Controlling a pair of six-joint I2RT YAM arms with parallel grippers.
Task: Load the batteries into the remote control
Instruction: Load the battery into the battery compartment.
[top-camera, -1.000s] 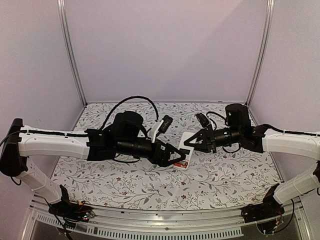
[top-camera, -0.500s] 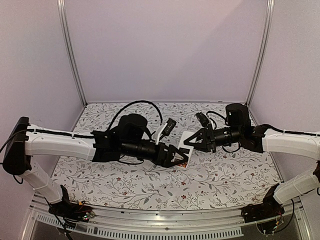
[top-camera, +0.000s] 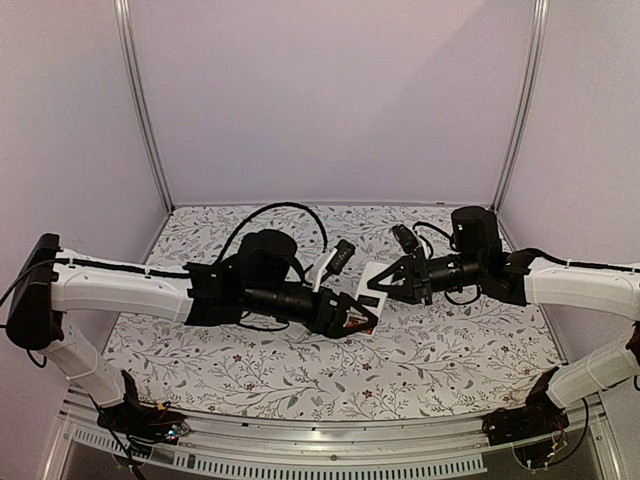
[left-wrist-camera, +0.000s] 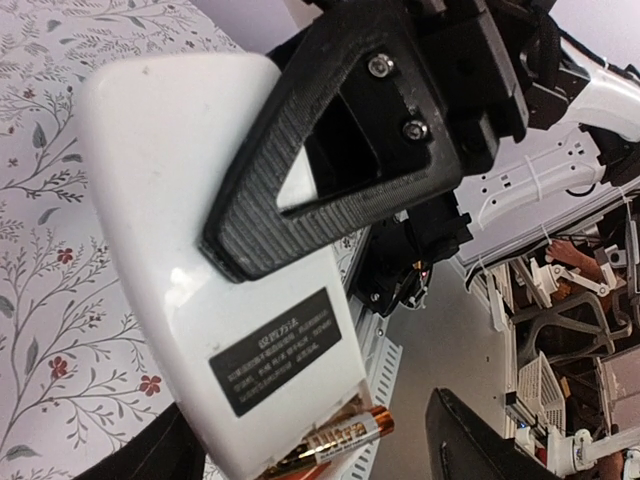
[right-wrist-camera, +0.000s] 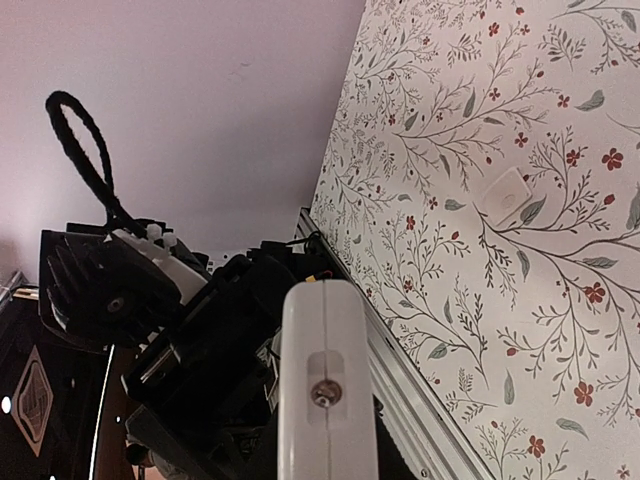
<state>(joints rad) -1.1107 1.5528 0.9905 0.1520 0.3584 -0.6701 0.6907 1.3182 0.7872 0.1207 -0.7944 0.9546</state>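
My right gripper (top-camera: 386, 283) is shut on the white remote control (top-camera: 374, 273) and holds it tilted in the air above the table's middle. In the left wrist view the remote's plain back (left-wrist-camera: 180, 170) with a black label faces me, with a right finger (left-wrist-camera: 340, 150) clamped across it. One orange-red battery (left-wrist-camera: 345, 435) lies at the remote's open lower end and shows as a red spot from above (top-camera: 360, 323). My left gripper (top-camera: 356, 316) is open, its fingers (left-wrist-camera: 470, 445) straddling that end. The right wrist view shows the remote's narrow end (right-wrist-camera: 325, 390). No other battery shows clearly.
A small flat white cover plate (right-wrist-camera: 505, 195) lies on the floral tablecloth (top-camera: 450, 350). The metal rail (top-camera: 320, 435) runs along the table's near edge. Both arms meet over the middle, with cables (top-camera: 270, 210) looping behind the left arm.
My left arm has shifted a little to the right and closer to the remote's lower end. The right arm and the remote have stayed still.
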